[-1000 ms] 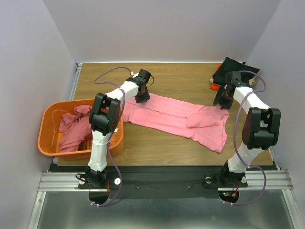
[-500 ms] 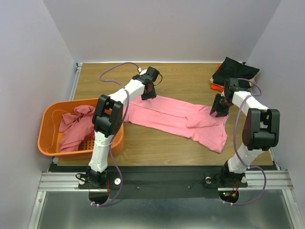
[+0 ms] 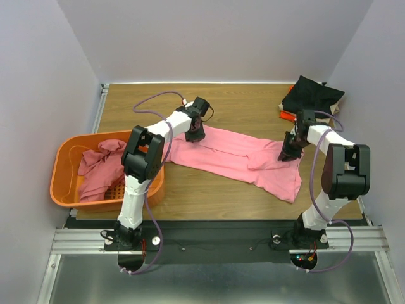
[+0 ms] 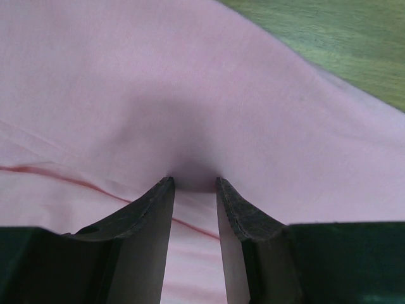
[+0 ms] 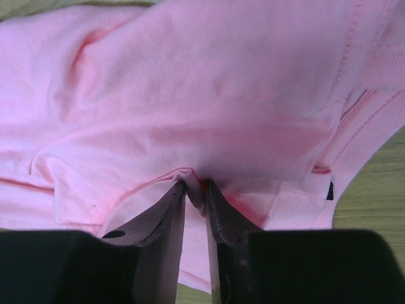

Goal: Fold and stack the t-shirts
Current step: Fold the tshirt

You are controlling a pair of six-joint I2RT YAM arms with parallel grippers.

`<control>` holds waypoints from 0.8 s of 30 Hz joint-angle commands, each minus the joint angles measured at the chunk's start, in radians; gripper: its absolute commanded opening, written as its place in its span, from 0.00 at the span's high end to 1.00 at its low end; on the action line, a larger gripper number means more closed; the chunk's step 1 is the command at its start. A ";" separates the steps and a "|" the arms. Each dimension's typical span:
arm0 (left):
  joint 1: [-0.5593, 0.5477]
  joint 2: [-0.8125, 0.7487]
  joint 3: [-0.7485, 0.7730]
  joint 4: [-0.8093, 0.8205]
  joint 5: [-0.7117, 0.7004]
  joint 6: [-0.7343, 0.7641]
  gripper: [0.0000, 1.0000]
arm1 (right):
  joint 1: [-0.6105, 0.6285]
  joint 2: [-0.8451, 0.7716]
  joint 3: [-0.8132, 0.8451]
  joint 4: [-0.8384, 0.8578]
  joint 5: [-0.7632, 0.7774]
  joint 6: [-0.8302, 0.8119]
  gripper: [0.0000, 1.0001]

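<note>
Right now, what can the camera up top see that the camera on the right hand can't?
Only the top camera shows the orange basket with a rose shirt in it, and the black shirt at the far right. Only the right wrist camera shows, up close, the right gripper pinching a fold of the pink shirt, and its stitching. Both show that pink shirt lying on the wooden table.
</note>
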State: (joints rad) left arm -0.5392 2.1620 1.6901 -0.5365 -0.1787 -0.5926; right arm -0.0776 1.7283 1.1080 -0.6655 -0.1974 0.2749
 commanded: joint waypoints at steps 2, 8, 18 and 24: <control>0.004 -0.093 -0.030 0.040 0.008 -0.012 0.55 | -0.001 -0.056 -0.007 0.014 -0.033 -0.022 0.87; 0.004 -0.100 -0.056 0.056 0.019 -0.009 0.55 | 0.001 -0.169 -0.031 -0.011 -0.023 -0.022 1.00; 0.004 -0.088 -0.092 0.093 0.047 0.010 0.55 | -0.001 -0.274 -0.097 -0.123 -0.034 -0.037 0.95; 0.005 -0.064 -0.092 0.092 0.042 0.017 0.55 | -0.001 -0.285 -0.071 -0.226 -0.045 -0.020 0.89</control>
State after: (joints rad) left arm -0.5373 2.1239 1.6100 -0.4511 -0.1383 -0.5907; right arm -0.0776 1.4796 1.0107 -0.8059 -0.2230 0.2558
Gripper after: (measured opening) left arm 0.444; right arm 0.104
